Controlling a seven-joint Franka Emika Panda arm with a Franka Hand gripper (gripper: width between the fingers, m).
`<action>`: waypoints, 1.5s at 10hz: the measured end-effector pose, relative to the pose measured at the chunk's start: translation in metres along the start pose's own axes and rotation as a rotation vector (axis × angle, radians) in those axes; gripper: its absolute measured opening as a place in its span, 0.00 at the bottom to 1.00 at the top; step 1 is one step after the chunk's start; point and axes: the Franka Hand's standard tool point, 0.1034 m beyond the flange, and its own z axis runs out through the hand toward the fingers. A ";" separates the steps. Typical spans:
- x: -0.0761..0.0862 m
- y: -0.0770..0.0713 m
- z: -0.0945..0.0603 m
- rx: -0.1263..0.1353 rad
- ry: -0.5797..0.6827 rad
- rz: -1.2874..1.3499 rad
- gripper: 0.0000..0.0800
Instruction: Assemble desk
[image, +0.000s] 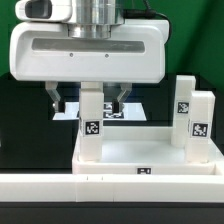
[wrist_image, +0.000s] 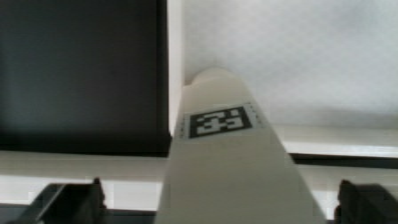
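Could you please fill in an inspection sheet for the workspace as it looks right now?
Surface: dark table, partly hidden by the desk top.
Job's things: white desk top lying flat; one tagged leg upright at its corner on the exterior view's left, two more legs upright on the right.
Clutter: nothing seen.
Grippers: gripper open, fingers either side of the left leg's top; contact cannot be told.
Cables: a black one on the arm.
Surroundings: marker board behind the desk top; white border wall in front; green backdrop.
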 end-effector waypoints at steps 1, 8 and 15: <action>0.000 0.001 0.000 -0.002 -0.001 -0.068 0.81; 0.000 0.001 0.000 -0.001 -0.001 0.010 0.36; -0.001 -0.002 0.001 0.001 0.000 0.591 0.36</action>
